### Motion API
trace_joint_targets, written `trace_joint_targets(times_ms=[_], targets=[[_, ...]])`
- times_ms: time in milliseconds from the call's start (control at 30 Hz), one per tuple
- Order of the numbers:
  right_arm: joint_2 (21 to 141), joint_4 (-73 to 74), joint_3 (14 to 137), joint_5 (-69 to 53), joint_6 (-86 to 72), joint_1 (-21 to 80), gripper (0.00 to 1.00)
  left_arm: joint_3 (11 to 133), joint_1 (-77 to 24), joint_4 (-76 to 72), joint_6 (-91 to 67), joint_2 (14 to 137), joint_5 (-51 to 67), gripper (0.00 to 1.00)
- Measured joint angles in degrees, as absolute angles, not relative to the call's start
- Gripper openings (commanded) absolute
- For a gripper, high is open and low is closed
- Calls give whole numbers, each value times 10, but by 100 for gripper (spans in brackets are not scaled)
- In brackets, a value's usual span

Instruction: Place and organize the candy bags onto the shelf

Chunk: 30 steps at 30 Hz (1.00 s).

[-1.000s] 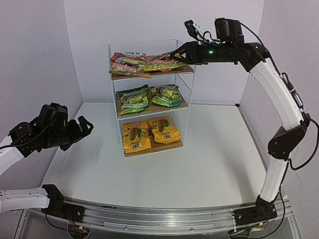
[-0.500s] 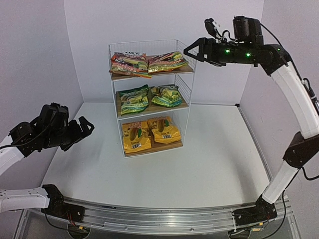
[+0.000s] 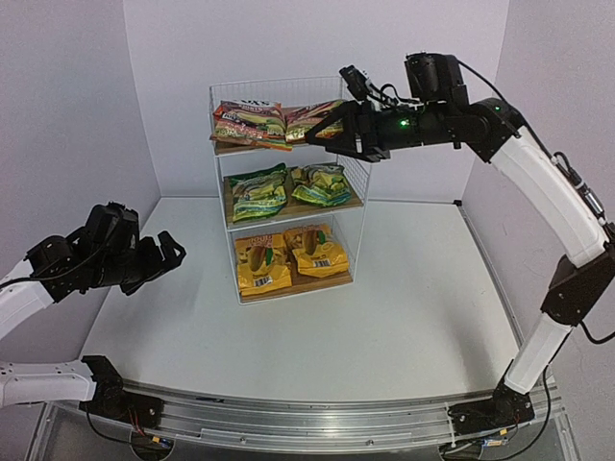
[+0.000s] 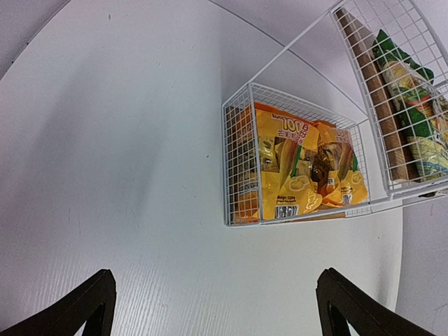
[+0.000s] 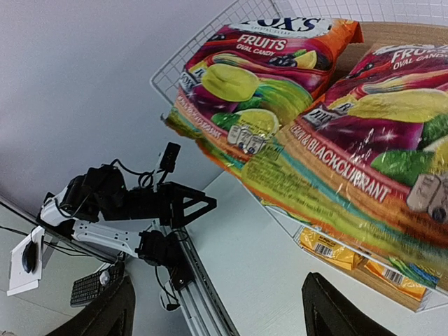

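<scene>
The shelf (image 3: pixel 357 173) stands at the back of the table. Two red/pink candy bags (image 3: pixel 248 120) (image 3: pixel 309 117) lie on its top board, two green ones (image 3: pixel 258 192) (image 3: pixel 322 182) on the middle board and two yellow ones (image 3: pixel 261 261) (image 3: pixel 315 252) on the bottom board. My right gripper (image 3: pixel 332 142) is open and empty, just in front of the top tier's right corner. In the right wrist view the red bags (image 5: pixel 269 56) (image 5: pixel 378 119) fill the upper part above the gripper (image 5: pixel 217 315). My left gripper (image 3: pixel 165 254) is open and empty, over the table left of the shelf.
The left wrist view shows the shelf's wire side (image 4: pixel 234 168), the yellow bags (image 4: pixel 294 171) and the green bags (image 4: pixel 413 105) beyond the open gripper (image 4: pixel 213 315). White table (image 3: pixel 384 317) spreads in front. Grey walls close in on the left, back and right.
</scene>
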<state>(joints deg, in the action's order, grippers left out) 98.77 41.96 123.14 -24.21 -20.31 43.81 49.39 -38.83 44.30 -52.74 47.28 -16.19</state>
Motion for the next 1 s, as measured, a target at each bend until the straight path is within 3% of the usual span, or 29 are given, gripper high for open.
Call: trace_joint_targets(times_ms=[267,667,867,1000], targets=[[1060,401,1291,-170,-211,438,77,473,-388,434,-533,463,-152,100],[1060,382,1291,-88,-248,443,76,452,-388,433,-556,444,-140,100],[995,363,1180,-90,-270,440,81,452,-388,435,-560,442,-136,100],[908,364,1047,-87,-282,437,91,452,-388,436,-568,435,-138,100]])
